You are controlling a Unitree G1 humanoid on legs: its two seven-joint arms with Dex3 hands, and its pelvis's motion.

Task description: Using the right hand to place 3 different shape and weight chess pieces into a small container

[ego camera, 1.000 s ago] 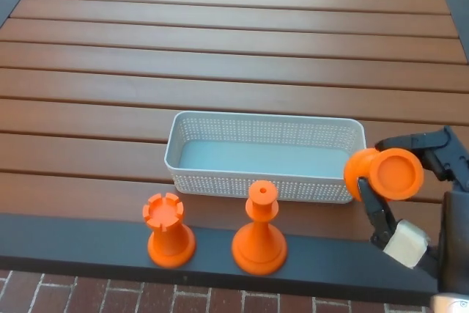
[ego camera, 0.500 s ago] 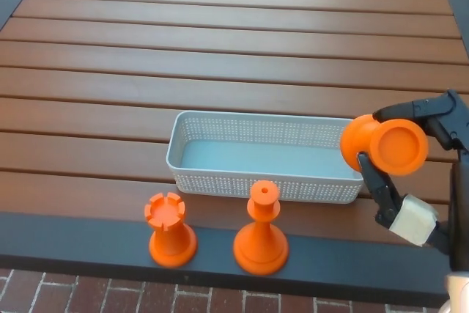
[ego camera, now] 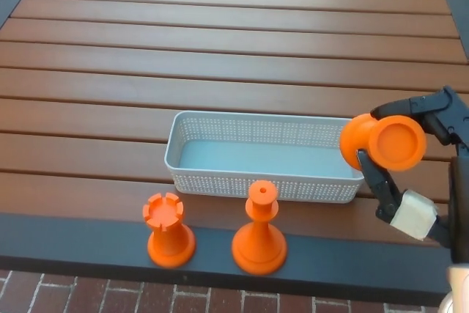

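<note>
Slatted wooden tabletop [ego camera: 220, 49] with a dark front edge. White perforated container [ego camera: 192, 153], empty, at centre. Right hand [ego camera: 410, 159], at 3 o'clock of the container, is closed around an orange chess piece [ego camera: 385, 142] tipped on its side, round base toward the camera, apparently just over the container's right end. Bishop-like piece [ego camera: 259, 231] stands at 6 o'clock; rook [ego camera: 170, 230] at 7 o'clock.

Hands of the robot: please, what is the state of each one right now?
Left hand: not in view.
Right hand: shut on an orange chess piece, held tipped on its side at the right end of the white basket.
</note>
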